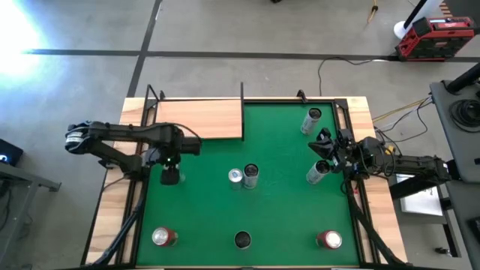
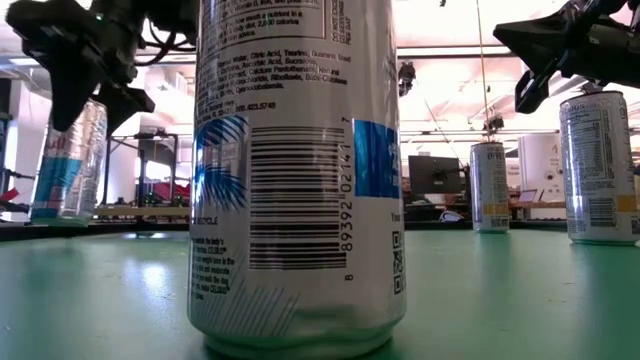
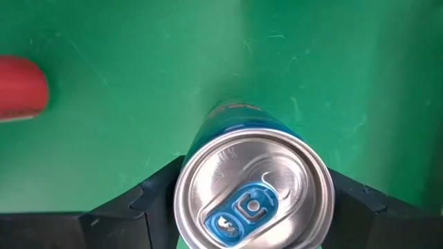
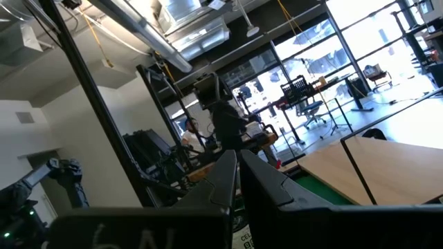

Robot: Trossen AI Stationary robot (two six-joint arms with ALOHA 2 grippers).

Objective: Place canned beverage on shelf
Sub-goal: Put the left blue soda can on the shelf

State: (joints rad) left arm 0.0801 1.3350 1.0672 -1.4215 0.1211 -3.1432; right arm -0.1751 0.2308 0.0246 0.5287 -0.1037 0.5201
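My left gripper [image 1: 171, 169] points down over the left part of the green mat [image 1: 285, 217], shut on a blue can [image 1: 171, 178] with a silver top and a blue tab [image 3: 242, 211]. In the low view this can [image 2: 65, 165] hangs at the left. The shelf [image 1: 199, 120], a light-wood board with thin black rods, lies at the table's far left, just beyond the can. It also shows in the right wrist view as the board [image 4: 391, 166]. My right gripper [image 1: 324, 146] waits shut at the right edge, its fingers [image 4: 232, 176] together and tipped a little upward. My left gripper pinches the can's upper end [image 3: 185, 190] between its two fingers [image 3: 149, 200], one on each opposite side just under the rim. The fingers come from above, pointing down. The can hangs about upright below them, its bottom [image 2: 55, 215] a little clear of the mat.
Several other cans stand on the mat. Two silver ones [image 1: 244, 175] are at the middle, two [image 1: 311, 120] [image 1: 318, 172] are near my right gripper, and red ones sit at the near corners [image 1: 163, 237] [image 1: 328, 240]. A dark-topped can [image 1: 242, 240] fills the low view [image 2: 300, 170].
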